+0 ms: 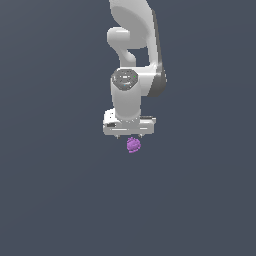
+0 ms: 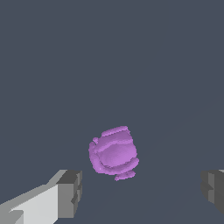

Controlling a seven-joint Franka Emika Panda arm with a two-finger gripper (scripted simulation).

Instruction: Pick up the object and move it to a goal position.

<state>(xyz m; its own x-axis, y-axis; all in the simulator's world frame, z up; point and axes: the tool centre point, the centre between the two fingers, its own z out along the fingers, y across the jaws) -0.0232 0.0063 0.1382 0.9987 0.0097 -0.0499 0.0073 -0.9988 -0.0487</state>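
1. Progress first: I judge the task to be at its approach stage. The object (image 1: 133, 145) is not yet grasped, and I see no goal marker in either view, so I cannot say where it must end up.

2. My gripper (image 1: 129, 136) points straight down in the middle of the exterior view, under the white arm (image 1: 134, 47) that comes in from the top of the frame.

3. In the wrist view the gripper (image 2: 142, 192) is spread wide: one finger (image 2: 70, 193) shows at the lower left of the frame, the other at the lower right edge, with a broad gap between them and nothing held.

4. That purple, bumpy lump (image 2: 113, 153) sits just below centre in the wrist view, against the plain dark grey floor (image 2: 112, 52). It lies nearer the lower-left finger than the other one, touching neither.

5. In the exterior view it shows just under the fingertips, slightly toward the exterior view's right of the gripper's middle. I cannot tell from these pictures how much height separates them.

6. Left to do, as I judge it: descend around the lump, close, lift, and carry it to the goal.
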